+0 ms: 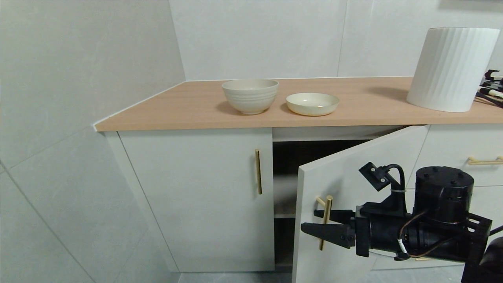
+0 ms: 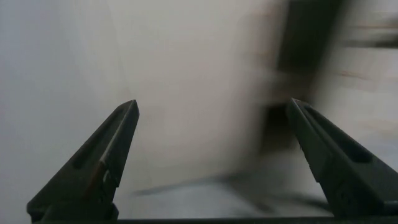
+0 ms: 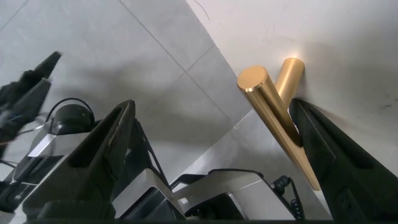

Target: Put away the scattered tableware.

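Observation:
A deep ribbed cream bowl (image 1: 250,95) and a shallow cream dish (image 1: 312,103) sit side by side on the wooden countertop (image 1: 177,106). Below them the right cabinet door (image 1: 353,177) stands swung partly out. My right gripper (image 1: 308,221) (image 3: 211,112) is open at that door's gold handle (image 1: 324,222) (image 3: 273,118). The bar runs between its fingers and lies against one of them. My left gripper (image 2: 211,155) is open with nothing between its fingers, facing a blurred pale cabinet front and a dark gap.
A tall white ribbed container (image 1: 452,68) stands at the counter's right end, with dark utensils (image 1: 491,88) beside it. The left cabinet door (image 1: 196,196) is closed, with a gold handle (image 1: 258,171). A shelf (image 1: 285,214) shows inside the opened cabinet. Tiled walls close off the left.

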You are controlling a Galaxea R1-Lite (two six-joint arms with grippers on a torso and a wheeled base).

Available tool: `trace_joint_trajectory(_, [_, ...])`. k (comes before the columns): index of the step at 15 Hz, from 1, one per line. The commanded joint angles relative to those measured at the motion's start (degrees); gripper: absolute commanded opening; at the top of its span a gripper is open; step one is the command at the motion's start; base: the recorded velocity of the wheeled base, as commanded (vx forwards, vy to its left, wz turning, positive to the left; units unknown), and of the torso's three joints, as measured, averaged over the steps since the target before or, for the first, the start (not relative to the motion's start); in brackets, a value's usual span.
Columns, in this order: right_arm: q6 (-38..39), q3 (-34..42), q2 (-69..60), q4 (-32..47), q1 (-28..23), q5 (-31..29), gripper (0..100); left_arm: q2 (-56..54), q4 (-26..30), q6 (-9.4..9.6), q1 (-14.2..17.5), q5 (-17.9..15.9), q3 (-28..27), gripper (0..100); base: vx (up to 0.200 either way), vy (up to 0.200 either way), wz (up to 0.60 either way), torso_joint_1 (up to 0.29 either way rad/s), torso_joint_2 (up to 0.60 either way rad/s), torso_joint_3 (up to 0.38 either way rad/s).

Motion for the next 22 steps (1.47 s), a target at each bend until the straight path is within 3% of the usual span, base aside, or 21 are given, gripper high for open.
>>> trace_joint_trajectory(1, [-0.1, 0.1, -0.2, 0.0, 0.0, 0.0, 100, 8.8, 3.7, -7.09, -0.5, -13.3, -9.3, 100, 0.000, 0.000, 0.00, 0.000, 0.00, 0.000])
trace_joint_trajectory(3, [-0.1, 0.1, -0.2, 0.0, 0.0, 0.0, 100, 19.8, 2.2, -15.08, -0.5, -24.9, -17.1, 100, 0.000, 0.000, 0.00, 0.000, 0.00, 0.000])
trace_joint_trajectory(4, [-0.1, 0.1, -0.4, 0.0, 0.0, 0.0, 100, 25.2, 1.2, -16.32, -0.5, -28.6, -19.6, 100, 0.000, 0.000, 0.00, 0.000, 0.00, 0.000])
trace_joint_trajectory(7, [-0.1, 0.2, -0.9, 0.0, 0.0, 0.0, 100, 44.8, -3.8, -15.61, -3.0, -36.6, -24.2, 100, 0.000, 0.000, 0.00, 0.000, 0.00, 0.000])
trace_joint_trajectory(9, [-0.1, 0.2, -0.6, 0.1, -0.1, 0.0, 100, 56.2, -13.0, -15.44, -6.8, -36.6, -23.5, 100, 0.000, 0.000, 0.00, 0.000, 0.00, 0.000])
trace_joint_trajectory(11, [-0.1, 0.2, -0.5, 0.0, -0.1, 0.0, 100, 63.8, -20.2, -15.17, -7.2, -36.6, -23.1, 100, 0.000, 0.000, 0.00, 0.000, 0.00, 0.000])
trace_joint_trajectory(12, [-0.1, 0.2, -0.6, 0.0, -0.1, -0.1, 100, 71.6, -27.5, -15.17, -8.5, -36.6, -23.1, 100, 0.000, 0.000, 0.00, 0.000, 0.00, 0.000])
trace_joint_trajectory(14, [-0.1, 0.2, -0.6, 0.1, -0.1, 0.0, 100, 78.2, -32.5, -15.35, -11.0, -36.2, -23.0, 100, 0.000, 0.000, 0.00, 0.000, 0.00, 0.000])
trace_joint_trajectory(20, [-0.1, 0.2, -0.3, 0.1, -0.1, -0.1, 100, 89.1, -38.4, -15.35, -16.0, -35.8, -22.9, 100, 0.000, 0.000, 0.00, 0.000, 0.00, 0.000])
trace_joint_trajectory(22, [-0.1, 0.2, 0.0, 0.1, -0.1, 0.0, 100, 91.0, -39.3, -15.26, -18.1, -32.5, -22.6, 100, 0.000, 0.000, 0.00, 0.000, 0.00, 0.000])
